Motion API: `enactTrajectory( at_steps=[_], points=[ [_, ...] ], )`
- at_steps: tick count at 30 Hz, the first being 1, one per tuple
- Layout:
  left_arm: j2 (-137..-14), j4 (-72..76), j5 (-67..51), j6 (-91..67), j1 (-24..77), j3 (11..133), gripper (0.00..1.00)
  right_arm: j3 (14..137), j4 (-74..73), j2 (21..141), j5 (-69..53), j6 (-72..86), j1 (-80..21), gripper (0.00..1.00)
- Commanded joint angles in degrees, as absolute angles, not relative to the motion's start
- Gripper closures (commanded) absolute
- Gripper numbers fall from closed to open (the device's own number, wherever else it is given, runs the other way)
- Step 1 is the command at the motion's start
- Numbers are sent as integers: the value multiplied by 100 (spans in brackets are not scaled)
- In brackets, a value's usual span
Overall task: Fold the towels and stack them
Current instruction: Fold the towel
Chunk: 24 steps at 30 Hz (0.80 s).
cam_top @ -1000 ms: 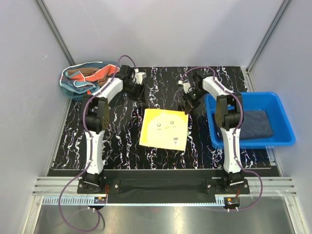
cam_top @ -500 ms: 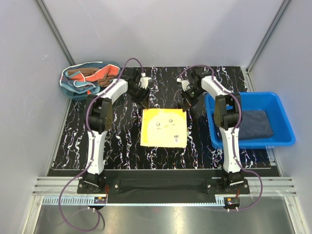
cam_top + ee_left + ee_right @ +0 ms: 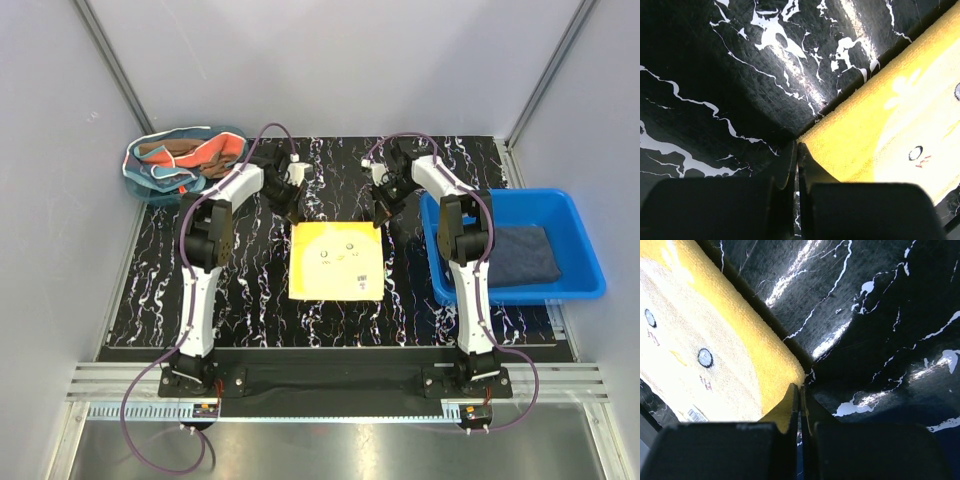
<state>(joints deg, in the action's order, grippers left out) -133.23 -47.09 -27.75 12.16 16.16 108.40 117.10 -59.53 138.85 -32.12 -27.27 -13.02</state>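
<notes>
The yellow towel (image 3: 337, 262) lies flat and spread on the black marbled surface (image 3: 240, 270), approx centre, btwn the two arms. Its small face marks are up, nearer the far edge. The left fingers (image 3: 786, 175) are down at the towel's far-left corner, pressed together w/ the corner tip nipped btwn them. In the left wrist view the yellow terry edge runs off to the upper right from the tips. The right fingers (image 3: 812, 415) do the same at the far-right corner: closed tight on the corner tip, cloth stretching off to the upper left, w/ a small white label near one edge. Both arms reach fwd over the surface, wrists by the towel's far side. The far edge looks straight btwn the two pinch points.

The blue bin (image 3: 540, 293) sits at the right side of the surface, just beside the right arm, w/ a folded dark grey-blue towel (image 3: 525, 255) inside. The teal basket (image 3: 131, 181) is at the far-left corner, well apart from the yellow towel. It holds a rumpled heap incl. an orange-red towel (image 3: 210, 155) w/ brown showing.
</notes>
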Motion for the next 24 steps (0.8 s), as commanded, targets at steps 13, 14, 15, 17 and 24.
enactTrajectory(
  at_steps=[13, 14, 15, 17, 24],
  points=[
    [-12104, -4439, -2180, 1099, 1643, 10644, 100, 10523, -4168, 12315, -2576, -2742, -1511, 100],
    [-11998, -4317, -2154, 1090, 1652, 10487, 100, 10373, -4070, 12200, -2540, -2760, -1520, 100],
    [-11832, -4263, -2119, 1064, 1661, 10407, 100, 10214, -3834, 11990, -2497, -2760, -1555, 100],
    [-11681, -4219, -2031, 1064, 1714, 10249, 100, 9707, -3605, 11752, -2461, -2856, -1643, 100],
    [-10838, -3885, -1793, 1002, 1837, 9361, 100, 8237, -2384, 10487, -2057, -2637, -1784, 100]
  ],
)
